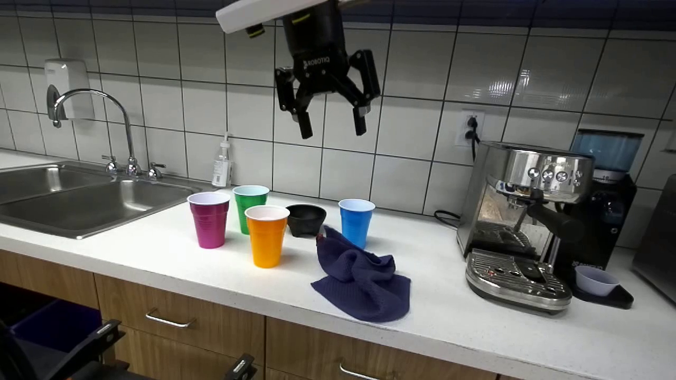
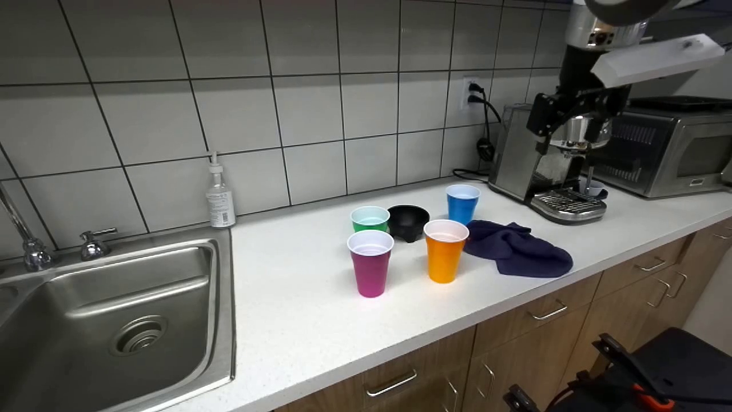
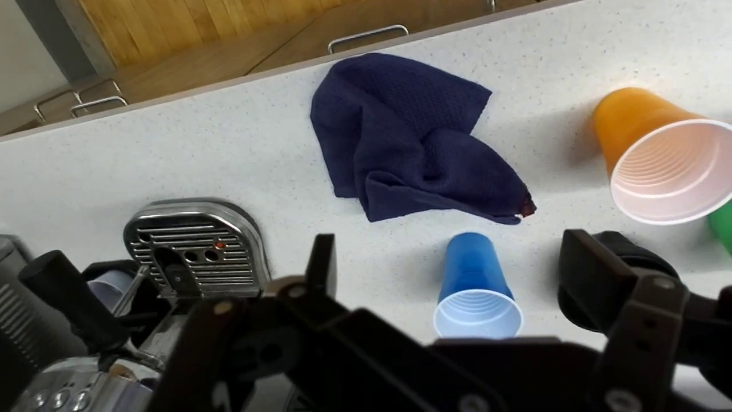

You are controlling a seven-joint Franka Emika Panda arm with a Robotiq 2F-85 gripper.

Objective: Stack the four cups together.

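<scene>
Four cups stand upright and apart on the white counter. The purple cup (image 1: pixel 209 224) (image 2: pixel 370 274) is nearest the sink and out of the wrist view. The green cup (image 1: pixel 251 208) (image 2: pixel 370 219) stands behind it, only its edge in the wrist view (image 3: pixel 723 224). The orange cup (image 1: pixel 266 240) (image 2: pixel 444 256) (image 3: pixel 640 120) stands nearer the counter's front. The blue cup (image 1: pixel 356 226) (image 2: pixel 461 206) (image 3: pixel 473 266) stands apart, its base partly hidden by the cloth in an exterior view. My gripper (image 1: pixel 332 126) (image 2: pixel 567 142) (image 3: pixel 452 257) is open and empty, high above the counter; the blue cup shows between its fingers in the wrist view.
A crumpled dark blue cloth (image 1: pixel 364 285) (image 2: pixel 517 252) (image 3: pixel 400 137) lies beside the blue cup. A low black bowl (image 1: pixel 305 220) (image 2: pixel 408 222) sits between green and blue cups. A coffee machine (image 1: pixel 520 211), a sink (image 2: pixel 223 309), a soap bottle (image 2: pixel 220 203) and the tiled wall border the area.
</scene>
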